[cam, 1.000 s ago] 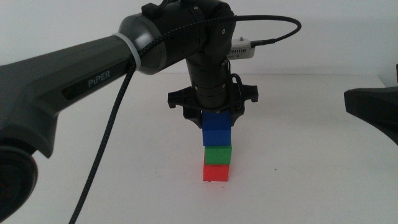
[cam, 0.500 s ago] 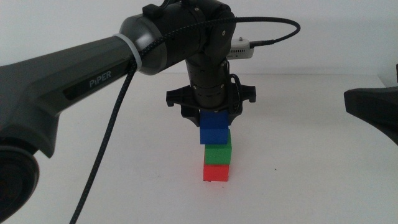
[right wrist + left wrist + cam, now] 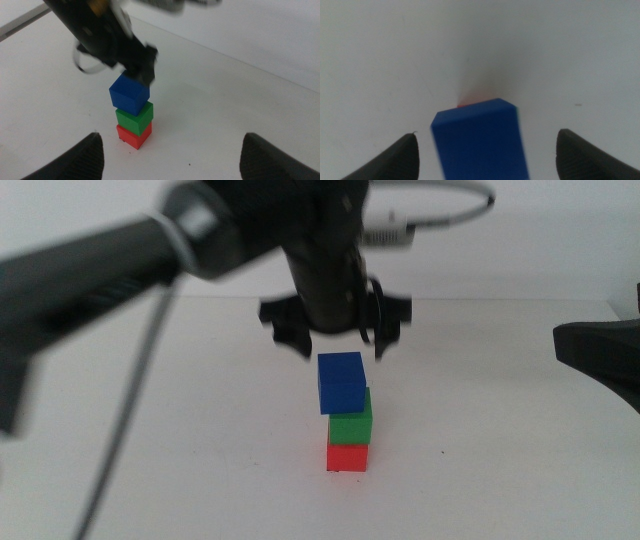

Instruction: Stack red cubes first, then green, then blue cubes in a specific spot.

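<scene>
**Three cubes stacked, left claw wide above them**

The red cube (image 3: 347, 457) sits on the white table (image 3: 500, 480), the green cube (image 3: 351, 424) on it, and the blue cube (image 3: 341, 382) on top, shifted a little toward the left arm's side. The left gripper (image 3: 337, 340) hangs just above the blue cube, blurred, jaws spread wide and touching nothing. Its wrist camera shows mainly the blue top with only a sliver of red at its edge. The right gripper (image 3: 172, 150) waits at the side, jaws wide apart; its camera shows all three cubes.
</scene>
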